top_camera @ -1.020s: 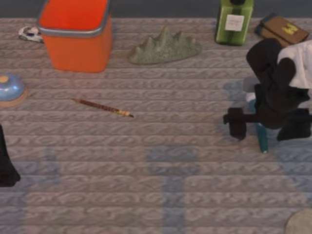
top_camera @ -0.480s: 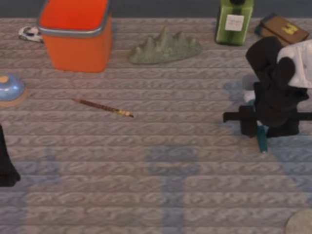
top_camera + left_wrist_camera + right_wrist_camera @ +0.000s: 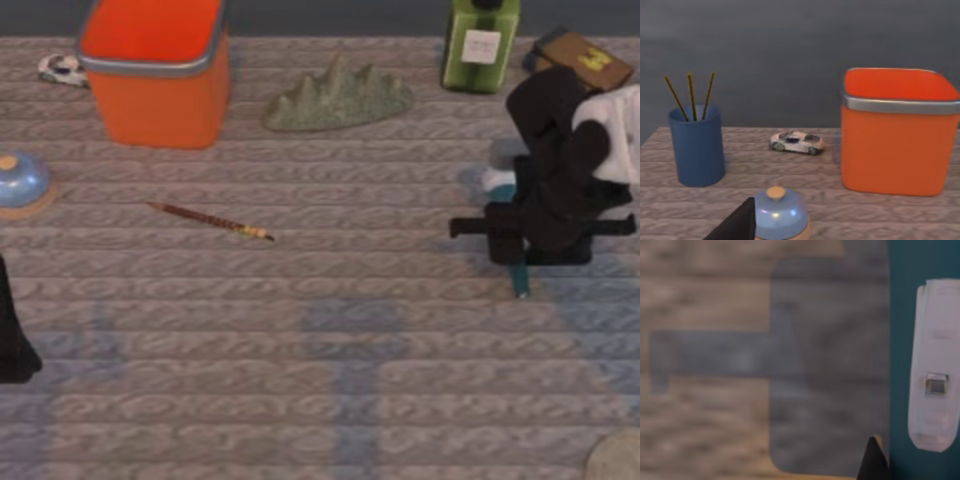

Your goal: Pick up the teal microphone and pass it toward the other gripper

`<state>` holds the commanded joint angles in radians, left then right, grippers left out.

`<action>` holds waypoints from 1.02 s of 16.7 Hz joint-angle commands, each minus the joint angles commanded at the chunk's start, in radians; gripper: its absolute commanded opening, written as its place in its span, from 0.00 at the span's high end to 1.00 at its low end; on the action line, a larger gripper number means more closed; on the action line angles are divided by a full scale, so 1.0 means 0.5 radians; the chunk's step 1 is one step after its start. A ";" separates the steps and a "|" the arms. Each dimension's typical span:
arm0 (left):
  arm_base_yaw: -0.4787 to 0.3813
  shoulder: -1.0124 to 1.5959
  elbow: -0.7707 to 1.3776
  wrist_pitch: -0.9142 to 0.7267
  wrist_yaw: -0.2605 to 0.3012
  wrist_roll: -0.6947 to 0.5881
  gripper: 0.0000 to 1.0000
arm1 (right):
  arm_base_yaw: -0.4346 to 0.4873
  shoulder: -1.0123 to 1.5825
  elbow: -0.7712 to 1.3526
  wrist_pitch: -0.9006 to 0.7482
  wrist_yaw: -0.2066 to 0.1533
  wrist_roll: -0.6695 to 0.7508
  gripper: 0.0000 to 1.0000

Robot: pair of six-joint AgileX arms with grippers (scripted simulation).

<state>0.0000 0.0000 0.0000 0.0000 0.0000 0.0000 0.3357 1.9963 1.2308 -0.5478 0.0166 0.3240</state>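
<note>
Plainly, the teal microphone [image 3: 519, 279] is held at the right side of the worktop [image 3: 330, 380], clamped by the right gripper [image 3: 520, 243], whose jaws are closed across its handle. Its long axis runs roughly from the far side toward the near side in the top view: the white head [image 3: 496, 180] shows beyond the gripper and the slim teal tail pokes out on the near side. In the right wrist view the teal handle [image 3: 920, 270] and its white switch patch [image 3: 936, 365] are seen close up, with the shadow of the gripper cast on the worktop behind, which suggests the microphone is raised clear of the surface. The right arm is folded over the grasp. The left gripper [image 3: 15, 345] is parked at the left edge of the worktop, well apart; whether its jaws are parted cannot be told. The handover is therefore judged to turn on a long carry leftward across the worktop, past the pencil [image 3: 210, 221].
</note>
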 joint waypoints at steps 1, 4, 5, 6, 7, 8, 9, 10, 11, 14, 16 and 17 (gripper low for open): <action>0.000 0.000 0.000 0.000 0.000 0.000 0.00 | 0.000 -0.019 -0.021 0.103 -0.036 -0.023 1.00; 0.000 0.000 0.000 0.000 0.000 0.000 0.00 | -0.002 -0.098 -0.118 0.494 -0.176 -0.109 1.00; 0.000 0.000 0.000 0.000 0.000 0.000 0.00 | -0.003 -0.130 -0.161 0.648 -0.231 -0.143 1.00; 0.000 0.000 0.000 0.000 0.000 0.000 0.00 | -0.005 -0.166 -0.208 0.813 -0.288 -0.178 1.00; 0.000 0.000 0.000 0.000 0.000 0.000 0.00 | -0.007 -0.203 -0.257 0.987 -0.347 -0.216 1.00; 0.000 0.000 0.000 0.000 0.000 0.000 0.00 | -0.009 -0.243 -0.309 1.168 -0.408 -0.254 1.00; 0.000 0.000 0.000 0.000 0.000 0.000 0.00 | -0.011 -0.285 -0.363 1.355 -0.469 -0.293 1.00; 0.000 0.000 0.000 0.000 0.000 0.000 0.00 | -0.013 -0.328 -0.416 1.543 -0.530 -0.332 1.00; 0.000 0.000 0.000 0.000 0.000 0.000 0.00 | -0.015 -0.373 -0.468 1.727 -0.589 -0.370 1.00; 0.000 0.000 0.000 0.000 0.000 0.000 0.00 | -0.022 -0.515 -0.610 2.217 -0.752 -0.480 1.00; 0.000 0.000 0.000 0.000 0.000 0.000 0.00 | -0.027 -0.605 -0.684 2.458 -0.839 -0.542 1.00; 0.000 0.000 0.000 0.000 0.000 0.000 0.00 | -0.030 -0.644 -0.712 2.546 -0.873 -0.568 1.00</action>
<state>0.0000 0.0000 0.0000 0.0000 0.0000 0.0000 0.3207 1.6742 0.8748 0.7249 -0.4198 0.0402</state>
